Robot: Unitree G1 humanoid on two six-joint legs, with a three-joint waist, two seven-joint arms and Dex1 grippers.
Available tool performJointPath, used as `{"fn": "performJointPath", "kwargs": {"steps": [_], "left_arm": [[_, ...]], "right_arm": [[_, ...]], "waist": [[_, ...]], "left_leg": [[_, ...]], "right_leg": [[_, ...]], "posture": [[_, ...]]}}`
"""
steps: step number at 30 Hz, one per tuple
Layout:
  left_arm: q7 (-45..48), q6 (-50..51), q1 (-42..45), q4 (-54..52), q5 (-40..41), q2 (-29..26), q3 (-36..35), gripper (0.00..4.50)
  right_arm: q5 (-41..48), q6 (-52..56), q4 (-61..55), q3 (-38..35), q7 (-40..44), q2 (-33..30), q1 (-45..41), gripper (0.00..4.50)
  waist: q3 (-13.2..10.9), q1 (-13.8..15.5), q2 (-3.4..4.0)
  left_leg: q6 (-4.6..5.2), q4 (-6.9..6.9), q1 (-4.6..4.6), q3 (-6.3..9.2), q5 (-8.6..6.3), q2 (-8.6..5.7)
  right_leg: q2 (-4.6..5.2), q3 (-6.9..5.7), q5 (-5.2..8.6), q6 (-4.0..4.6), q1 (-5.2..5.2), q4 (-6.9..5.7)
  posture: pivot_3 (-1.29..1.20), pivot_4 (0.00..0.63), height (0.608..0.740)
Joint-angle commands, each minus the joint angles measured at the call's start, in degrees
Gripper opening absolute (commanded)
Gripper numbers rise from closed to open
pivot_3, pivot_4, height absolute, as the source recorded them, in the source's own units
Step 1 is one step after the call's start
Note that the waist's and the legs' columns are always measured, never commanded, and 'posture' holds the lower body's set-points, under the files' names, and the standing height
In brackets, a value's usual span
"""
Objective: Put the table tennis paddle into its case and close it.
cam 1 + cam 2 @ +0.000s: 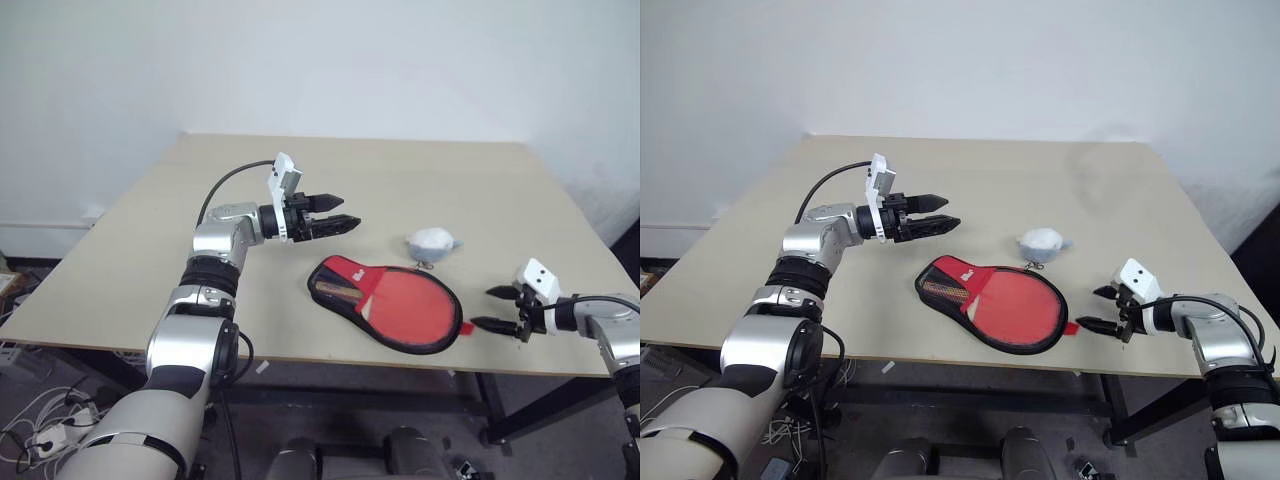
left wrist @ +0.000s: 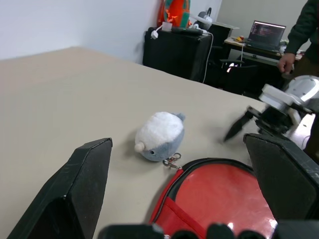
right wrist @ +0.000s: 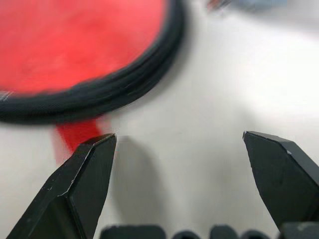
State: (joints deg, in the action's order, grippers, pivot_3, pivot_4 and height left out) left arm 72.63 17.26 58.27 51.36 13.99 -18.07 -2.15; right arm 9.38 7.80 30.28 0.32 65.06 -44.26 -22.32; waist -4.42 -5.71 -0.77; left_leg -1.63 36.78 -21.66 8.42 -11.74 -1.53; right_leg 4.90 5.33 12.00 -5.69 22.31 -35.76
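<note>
Left eye view shows the right gripper with its two fingers spread wide and nothing between them. Just beside its fingertips, toward the robot's left, lies the case with its small red tab. The table tennis paddle sits inside it, on the table. The left gripper is wide open too, empty, up above the table past the case's handle end. A little plush toy lies between the two grippers, farther back.

Head cams look down over the desk; the right wrist cam sits low and close, the left one higher up, both, sharing the case edge.
</note>
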Motion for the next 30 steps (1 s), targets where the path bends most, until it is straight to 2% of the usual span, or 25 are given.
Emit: {"fn": "performJointPath", "kwargs": {"steps": [1, 13, 20, 30], "left_arm": [[1.02, -1.52, 0.27, -1.83, -0.45, -0.40, 0.89, 4.50], [2.92, -13.12, -4.42, -0.98, -8.23, -3.49, 7.74, 4.50], [2.16, -15.95, -7.45, 0.05, -10.01, -5.95, 8.38, 4.50], [2.32, -14.46, -10.27, -0.99, -9.43, -6.98, 7.97, 4.50]], "right_arm": [[2.78, -0.88, -0.52, -4.21, -2.37, 1.07, -2.78, 4.41], [6.57, 3.74, -2.70, -9.80, -13.49, 8.26, -7.56, 4.41], [9.48, 7.74, -8.42, -11.06, -17.16, 12.30, -4.61, 4.41], [11.45, 12.19, -12.64, -12.43, -24.98, 17.16, -3.44, 4.41]], "waist": [[0.00, 0.00, 0.00], [0.01, 0.11, 0.02], [0.02, 0.09, 0.04], [0.02, 0.12, 0.06]], "left_leg": [[0.00, 0.00, 0.00, 0.00, 0.00, 0.00], [0.01, -0.13, 0.00, 0.02, 0.00, -0.02], [0.01, -0.21, 0.01, 0.04, 0.01, -0.01], [0.02, -0.19, 0.02, 0.05, 0.01, -0.01]], "right_leg": [[0.00, 0.00, 0.00, 0.00, 0.00, 0.00], [-0.01, 0.02, -0.01, 0.00, 0.02, 0.03], [-0.01, 0.03, -0.01, 0.00, 0.06, 0.01], [-0.01, 0.03, -0.01, 0.00, 0.05, -0.01]], "posture": [[0.00, 0.000, 0.740], [0.00, 0.000, 0.740], [0.00, 0.000, 0.740], [0.00, 0.000, 0.740]]}}
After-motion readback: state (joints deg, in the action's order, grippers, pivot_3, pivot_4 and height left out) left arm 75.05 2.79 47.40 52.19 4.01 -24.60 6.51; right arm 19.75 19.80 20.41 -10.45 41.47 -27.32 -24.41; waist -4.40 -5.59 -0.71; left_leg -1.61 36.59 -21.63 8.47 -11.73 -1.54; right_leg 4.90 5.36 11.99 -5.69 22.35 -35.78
